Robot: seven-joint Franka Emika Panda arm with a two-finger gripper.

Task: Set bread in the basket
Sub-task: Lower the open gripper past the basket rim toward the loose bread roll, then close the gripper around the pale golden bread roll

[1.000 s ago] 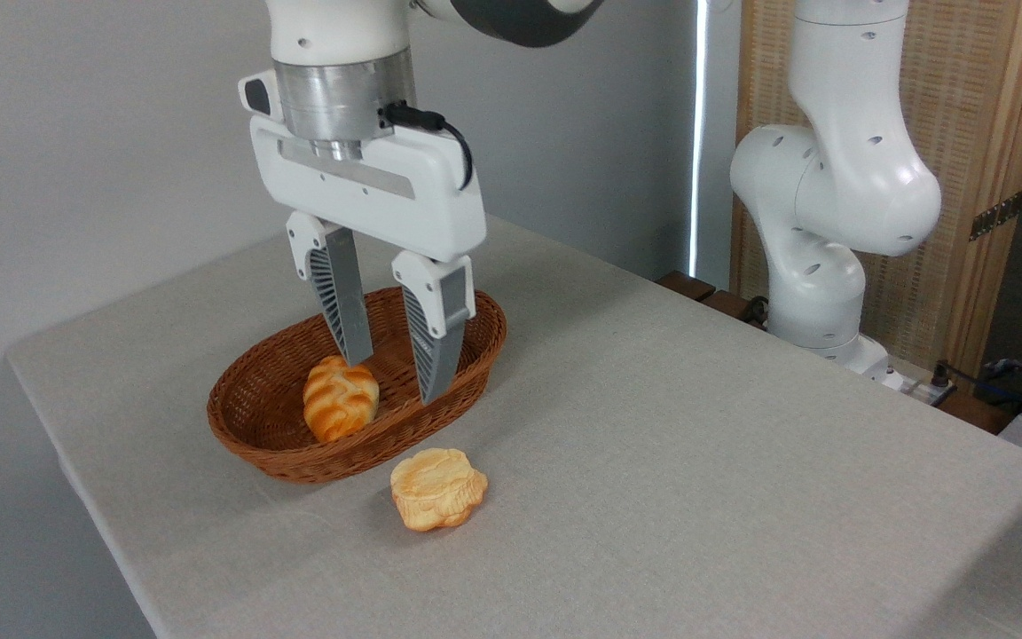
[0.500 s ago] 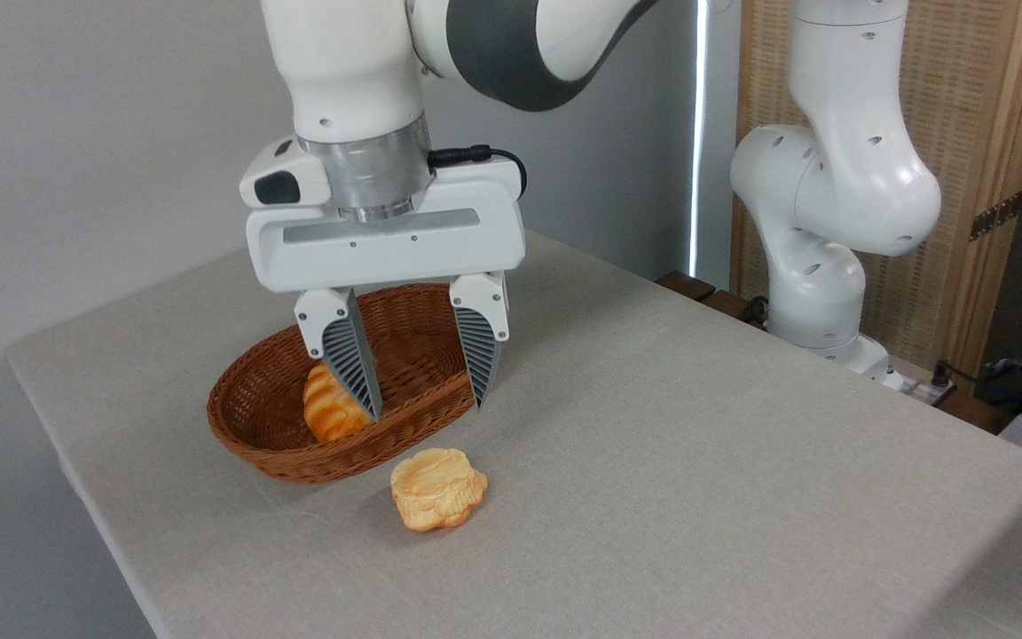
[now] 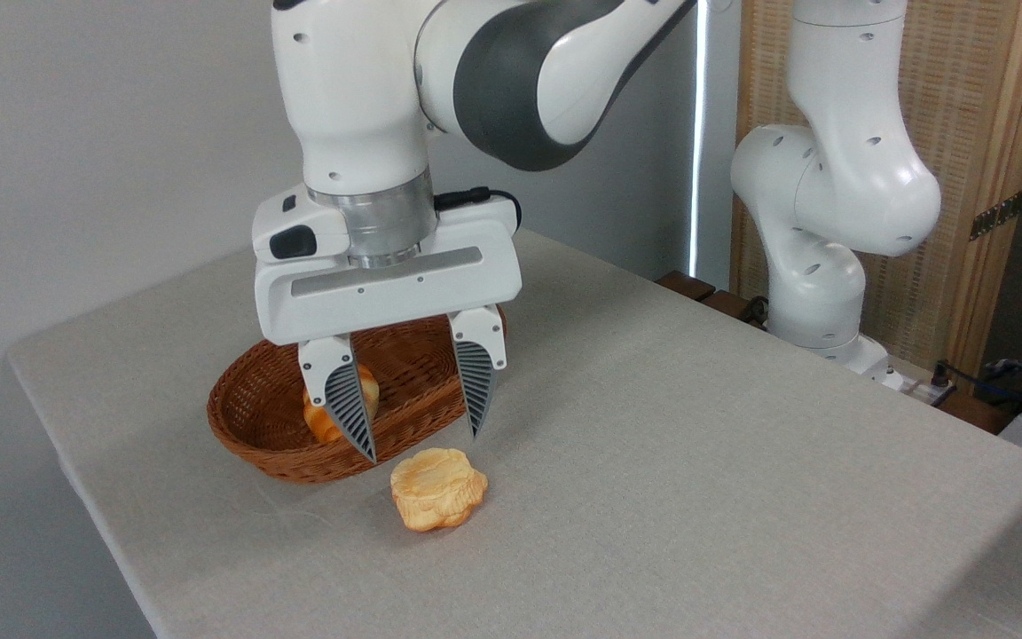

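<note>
We are in the approach step: the bread [image 3: 438, 488] lies flat on the table [image 3: 697, 444], just outside the basket's [image 3: 254, 417] near rim, at about 4 o'clock from the basket's middle. Our gripper [image 3: 422, 435] hangs above it with its jaws spread wide and nothing between them, the tips a little above and toward 11 o'clock of the bread. A striped bun [image 3: 325, 417] already sits in the basket, partly hidden behind one finger.

Next, we judge, we need to shift slightly toward 5 o'clock, centre the jaws over the bread, drop until the fingers straddle its lobed edge, then close. The left finger passes close to the basket rim, so we should watch for a snag there.
</note>
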